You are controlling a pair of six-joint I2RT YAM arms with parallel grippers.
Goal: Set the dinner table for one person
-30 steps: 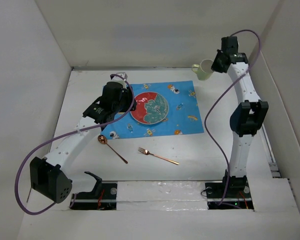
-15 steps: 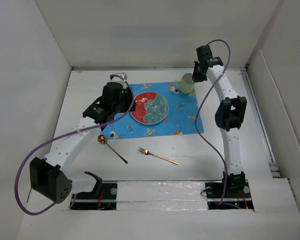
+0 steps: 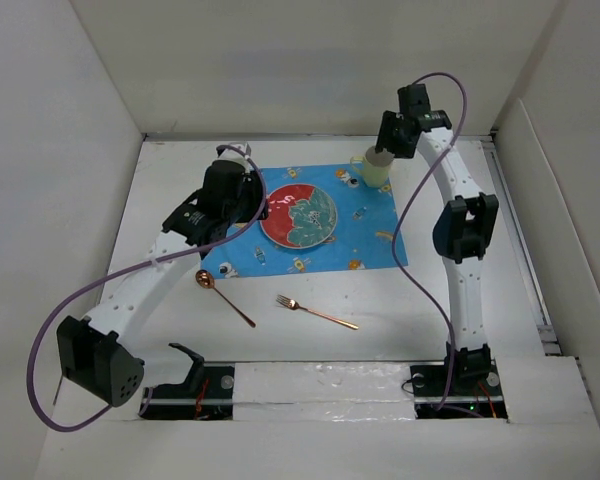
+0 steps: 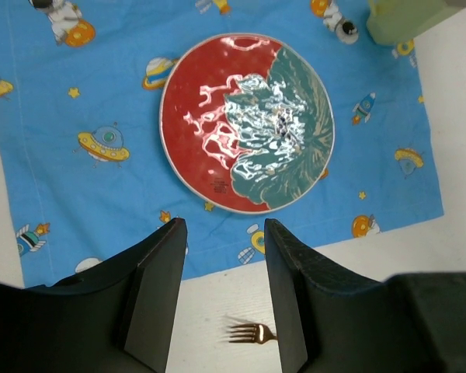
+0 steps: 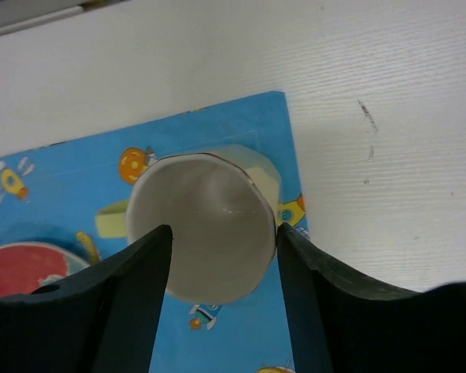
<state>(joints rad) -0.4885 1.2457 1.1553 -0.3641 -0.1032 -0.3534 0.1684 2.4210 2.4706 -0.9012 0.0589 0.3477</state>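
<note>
Two grippers: right gripper (image 5: 217,250) open at the mug (image 5: 206,217) on the cloth (image 4: 62,171); left gripper (image 4: 221,264) spread near the plate (image 4: 245,120).

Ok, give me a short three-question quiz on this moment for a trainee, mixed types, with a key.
1. True or false: the plate lies on the cloth.
2. Which gripper is at the mug: A left, B right?
3. Fill in: the fork and spoon lie on the bare ____, off the cloth.
Key: 1 true. 2 B, the right gripper. 3 table.
</note>
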